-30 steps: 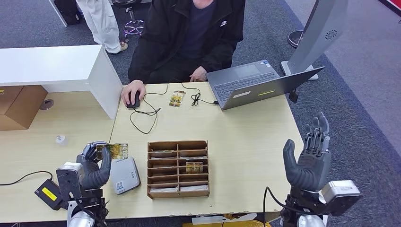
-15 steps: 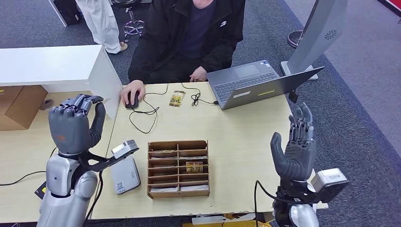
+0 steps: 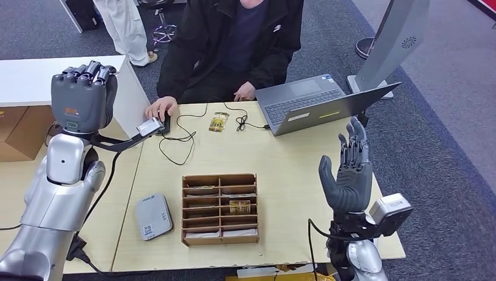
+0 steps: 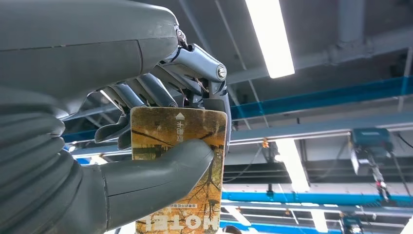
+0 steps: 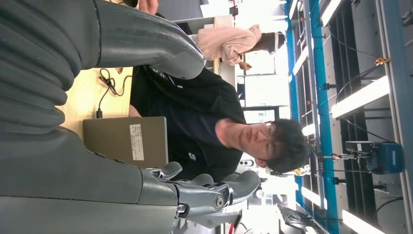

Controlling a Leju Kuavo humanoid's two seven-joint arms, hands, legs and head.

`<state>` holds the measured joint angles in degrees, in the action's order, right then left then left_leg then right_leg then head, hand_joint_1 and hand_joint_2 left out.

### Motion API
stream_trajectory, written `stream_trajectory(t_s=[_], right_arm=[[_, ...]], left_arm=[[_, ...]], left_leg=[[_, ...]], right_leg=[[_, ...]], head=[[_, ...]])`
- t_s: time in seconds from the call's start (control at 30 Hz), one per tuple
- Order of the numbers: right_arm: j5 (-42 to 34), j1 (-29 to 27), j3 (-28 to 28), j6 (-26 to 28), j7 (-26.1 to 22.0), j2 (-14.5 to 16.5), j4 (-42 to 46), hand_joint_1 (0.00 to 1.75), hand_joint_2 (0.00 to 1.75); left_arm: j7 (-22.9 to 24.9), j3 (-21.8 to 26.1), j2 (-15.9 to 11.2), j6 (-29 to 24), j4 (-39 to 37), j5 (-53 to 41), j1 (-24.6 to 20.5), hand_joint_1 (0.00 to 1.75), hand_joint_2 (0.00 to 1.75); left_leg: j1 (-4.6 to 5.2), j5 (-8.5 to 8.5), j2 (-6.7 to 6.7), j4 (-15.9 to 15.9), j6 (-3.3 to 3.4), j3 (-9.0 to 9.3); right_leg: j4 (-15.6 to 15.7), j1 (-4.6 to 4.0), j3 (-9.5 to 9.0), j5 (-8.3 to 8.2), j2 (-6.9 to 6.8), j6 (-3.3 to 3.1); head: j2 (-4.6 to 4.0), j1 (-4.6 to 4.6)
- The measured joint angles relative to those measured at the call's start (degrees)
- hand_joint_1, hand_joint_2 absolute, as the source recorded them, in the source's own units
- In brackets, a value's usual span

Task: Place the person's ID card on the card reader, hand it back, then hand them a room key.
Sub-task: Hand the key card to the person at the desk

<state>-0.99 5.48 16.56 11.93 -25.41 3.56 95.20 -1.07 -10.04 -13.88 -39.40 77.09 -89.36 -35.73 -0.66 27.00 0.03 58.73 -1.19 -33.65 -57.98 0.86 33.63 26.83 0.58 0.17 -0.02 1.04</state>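
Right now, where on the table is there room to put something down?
Bare wood lies between the brown organizer and the laptop, and to the organizer's right. It is crowded near the person's mouse, cables and the small packet.

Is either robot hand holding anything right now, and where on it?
The left robot hand holds the card, thumb across its face and fingers behind its upper part. The right robot hand holds nothing.

I've got the left hand [image 3: 82, 99] raised high, thumb and fingers pinching a card [image 4: 182, 165]; right hand [image 3: 346, 175] upright, fingers spread, holding nothing.
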Motion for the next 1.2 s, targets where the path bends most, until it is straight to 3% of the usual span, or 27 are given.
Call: stream_trajectory(t_s=[0.3, 0.6, 0.73, 1.2], right_arm=[[-0.4, 0.5, 0.7, -0.3, 0.2, 0.0, -0.6, 0.00, 1.75], [-0.5, 1.1, 1.1, -1.0, 0.4, 0.0, -0.9, 0.00, 1.75], [-0.7, 1.1, 1.1, -1.2, 0.4, 0.0, -1.1, 0.00, 1.75], [-0.7, 0.7, 1.1, -1.1, 0.4, 0.0, -1.3, 0.00, 1.75]], left_arm=[[-1.8, -5.5, -1.4, 6.1, -6.9, 5.3, -4.6, 1.75, 1.75], [-2.6, -12.5, -0.4, 10.7, -9.4, 6.7, -6.2, 1.75, 1.75], [-2.3, -15.3, 0.2, 11.4, -9.4, 6.7, -6.2, 0.00, 1.75], [-1.0, -18.5, 0.9, 10.8, -7.6, 7.8, -3.7, 0.00, 1.75]], left_leg=[[0.01, 0.00, 0.00, 0.0, 0.00, -0.01], [0.01, 0.00, 0.00, 0.0, 0.00, -0.01], [0.02, 0.01, 0.00, 0.0, 0.00, -0.02], [0.01, 0.01, 0.00, 0.0, 0.00, -0.02]], right_leg=[[0.0, 0.02, 0.01, 0.00, 0.02, 0.00], [0.0, 0.02, 0.01, 0.00, 0.02, 0.00], [0.0, 0.02, 0.01, 0.00, 0.01, 0.00], [0.0, 0.02, 0.01, 0.00, 0.02, 0.00]], head=[[0.00, 0.01], [0.00, 0.00], [0.00, -0.01], [0.00, 0.01]])
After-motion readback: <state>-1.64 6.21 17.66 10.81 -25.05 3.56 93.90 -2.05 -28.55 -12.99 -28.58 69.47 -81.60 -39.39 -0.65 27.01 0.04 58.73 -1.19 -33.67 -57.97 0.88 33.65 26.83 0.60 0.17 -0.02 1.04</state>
